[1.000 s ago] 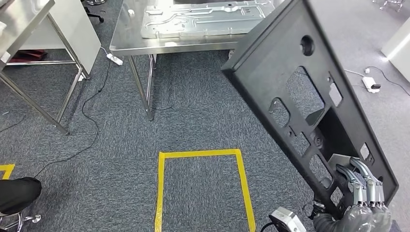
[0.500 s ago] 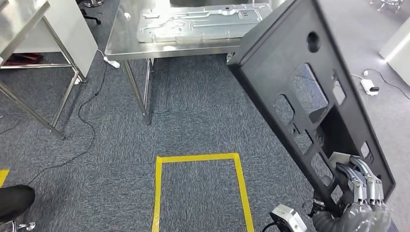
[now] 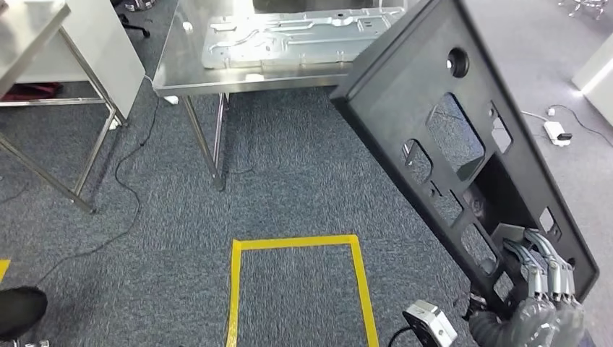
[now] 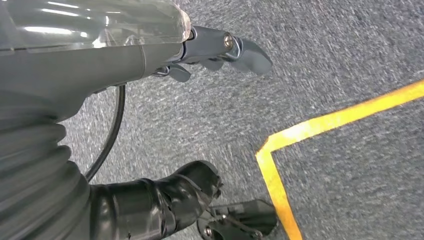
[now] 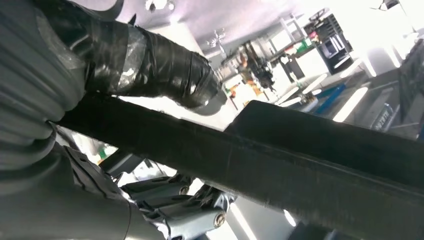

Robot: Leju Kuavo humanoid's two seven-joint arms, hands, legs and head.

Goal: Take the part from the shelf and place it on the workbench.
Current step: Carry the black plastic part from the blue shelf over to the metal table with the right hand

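Note:
The part is a large black panel with several cutouts. It stands tilted on the right of the head view, its upper corner overlapping the workbench. My right hand grips the panel's lower end, fingers hooked over the edge. In the right wrist view the panel's edge runs between the taped thumb and the fingers underneath. My left hand hangs over the grey carpet with its fingers apart and nothing in it.
A stamped silver metal sheet lies on the steel workbench. Another steel table stands at the far left. A yellow tape rectangle marks the carpet ahead. A power strip with a cable lies at right, a black stool seat at lower left.
The whole picture has shifted, so the camera moved: the workbench and the tape rectangle sit slightly lower. The panel stays in my right hand, swaying a little.

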